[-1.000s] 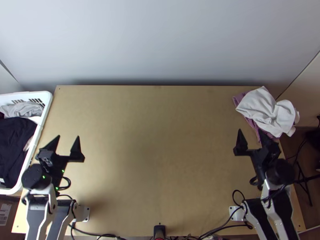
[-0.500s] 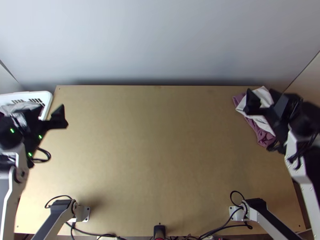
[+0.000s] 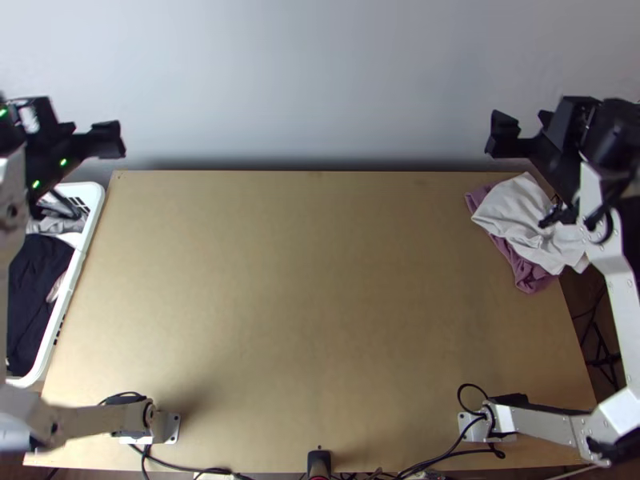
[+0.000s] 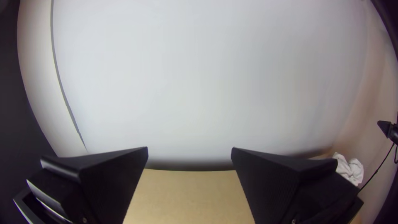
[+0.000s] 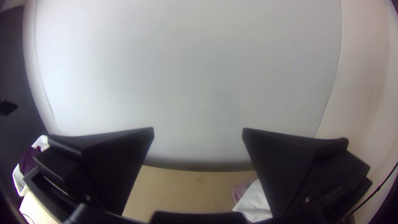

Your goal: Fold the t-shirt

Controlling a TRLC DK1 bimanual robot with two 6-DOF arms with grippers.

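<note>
Top view: we hold the left gripper (image 3: 94,126) and right gripper (image 3: 522,120) high, fingers wide apart. Our white cloth (image 3: 512,212) lies loosely bunched over the mauve cloth (image 3: 528,277) at the table's (image 3: 320,320) far right corner.

Crumpled white cloth garment (image 3: 512,214), loosely bunched, lies atop mauve cloth (image 3: 530,276) at bench's (image 3: 320,304) far right corner.
</note>
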